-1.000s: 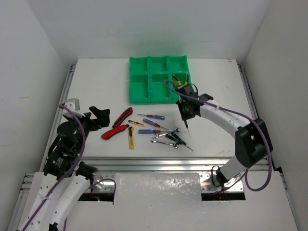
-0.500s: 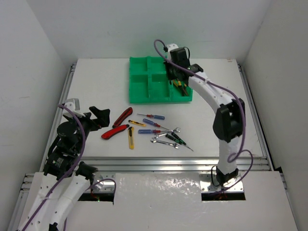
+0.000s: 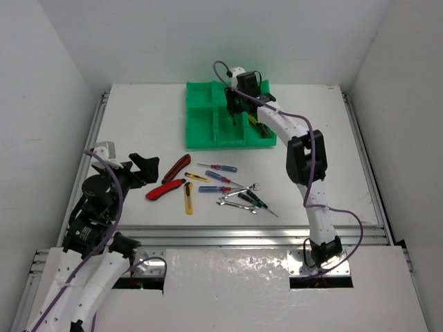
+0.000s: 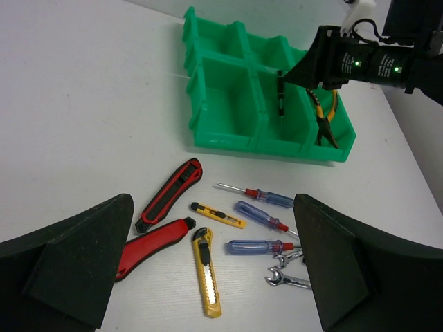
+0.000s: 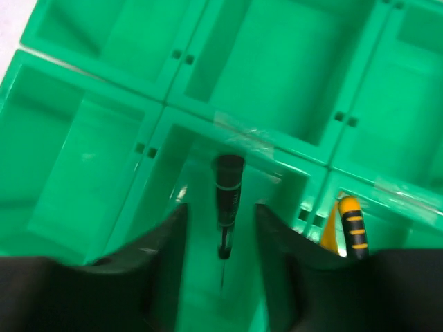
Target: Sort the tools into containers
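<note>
The green tray (image 3: pixel 187 114) of six compartments stands at the table's far middle. My right gripper (image 3: pixel 235 108) hovers over its near middle compartment. Its jaws are open in the right wrist view (image 5: pixel 221 209), and a dark screwdriver (image 5: pixel 227 185) hangs upright between them, touching neither finger. The left wrist view shows the same screwdriver (image 4: pixel 280 93) standing in that compartment. Yellow-handled pliers (image 3: pixel 259 123) lie in the near right compartment. My left gripper (image 3: pixel 142 168) is open, raised at the left, with nothing between its fingers (image 4: pixel 76 259).
Loose tools lie on the table in front of the tray: two red-black knives (image 3: pixel 176 167), two yellow box cutters (image 3: pixel 188 198), three blue screwdrivers (image 3: pixel 217 178), silver wrenches (image 3: pixel 237 203) and a dark screwdriver (image 3: pixel 255 200). The other tray compartments (image 5: pixel 284 76) hold nothing visible.
My right arm swung from above the tool pile up and left to the tray, carrying the dark screwdriver. Its jaws have parted and let the screwdriver go. The left arm stayed still.
</note>
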